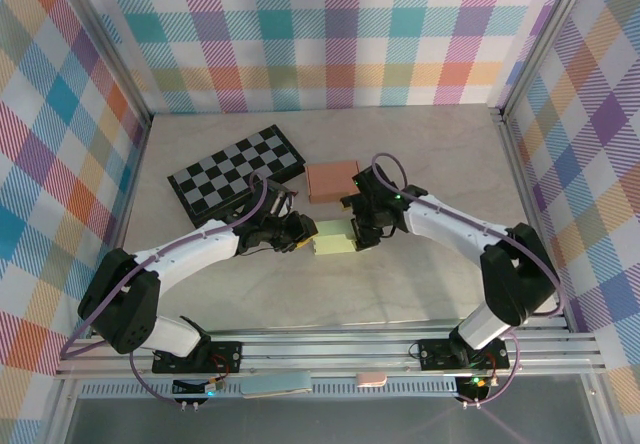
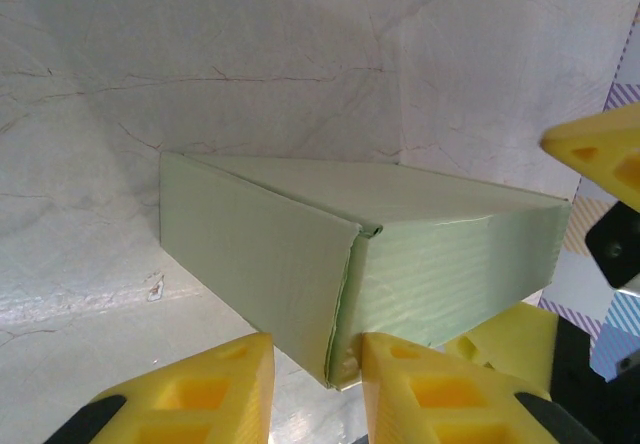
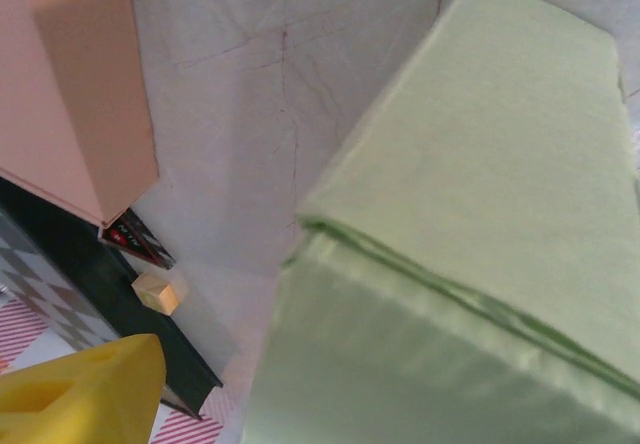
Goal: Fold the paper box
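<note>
From above, the green paper box (image 1: 335,237) lies on the worktop (image 1: 400,284) between both arms, likely so each can press one side. In the left wrist view, the left end effector (image 2: 315,384) sits narrow at the box's corner, not gripping. In the right wrist view, the right end effector (image 3: 85,389) is wide open beside the box; no writing can be read.

Overhead view; wrists near green box (image 2: 400,234)

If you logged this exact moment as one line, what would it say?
green paper box: folded shut, on table | left fingers: at its near corner | right gripper: open, at its right end | pink box: behind, untouched
</note>
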You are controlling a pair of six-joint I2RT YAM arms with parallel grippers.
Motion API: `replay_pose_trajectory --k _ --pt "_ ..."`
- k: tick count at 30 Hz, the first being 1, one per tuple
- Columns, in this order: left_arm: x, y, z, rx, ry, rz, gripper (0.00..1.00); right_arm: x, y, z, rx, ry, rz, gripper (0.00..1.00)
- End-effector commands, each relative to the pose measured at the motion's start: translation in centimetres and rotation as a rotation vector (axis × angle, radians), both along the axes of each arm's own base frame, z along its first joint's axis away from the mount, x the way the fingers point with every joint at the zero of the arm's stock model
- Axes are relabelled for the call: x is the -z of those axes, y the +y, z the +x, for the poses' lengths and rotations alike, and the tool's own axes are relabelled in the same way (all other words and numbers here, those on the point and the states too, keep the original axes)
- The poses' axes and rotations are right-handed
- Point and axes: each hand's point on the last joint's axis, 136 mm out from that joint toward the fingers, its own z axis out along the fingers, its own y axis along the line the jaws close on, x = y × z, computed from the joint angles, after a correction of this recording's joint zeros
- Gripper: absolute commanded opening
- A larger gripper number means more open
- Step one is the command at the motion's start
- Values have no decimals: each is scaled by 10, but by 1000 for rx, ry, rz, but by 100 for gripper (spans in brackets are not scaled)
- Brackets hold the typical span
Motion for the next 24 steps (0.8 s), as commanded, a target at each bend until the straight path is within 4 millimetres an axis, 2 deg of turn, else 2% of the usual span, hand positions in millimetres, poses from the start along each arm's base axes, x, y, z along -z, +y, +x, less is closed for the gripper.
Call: replay_pose_trajectory --k 1,7,16,18,21,24 --pt "12 0 -7 24 23 35 28 0 5 0 -1 24 12 78" --pt "11 -2 -6 28 20 31 28 11 8 1 -15 50 5 66" --pt "6 -5 -3 46 2 34 28 25 8 -1 -24 96 -22 57" --pt "-5 -5 0 51 -38 37 30 23 8 0 -32 84 -24 52" --pt "-33 -5 9 66 -151 44 36 19 2 4 -35 68 -26 45" --pt "-63 0 14 68 -253 57 39 4 -6 13 -54 2 -23 42"
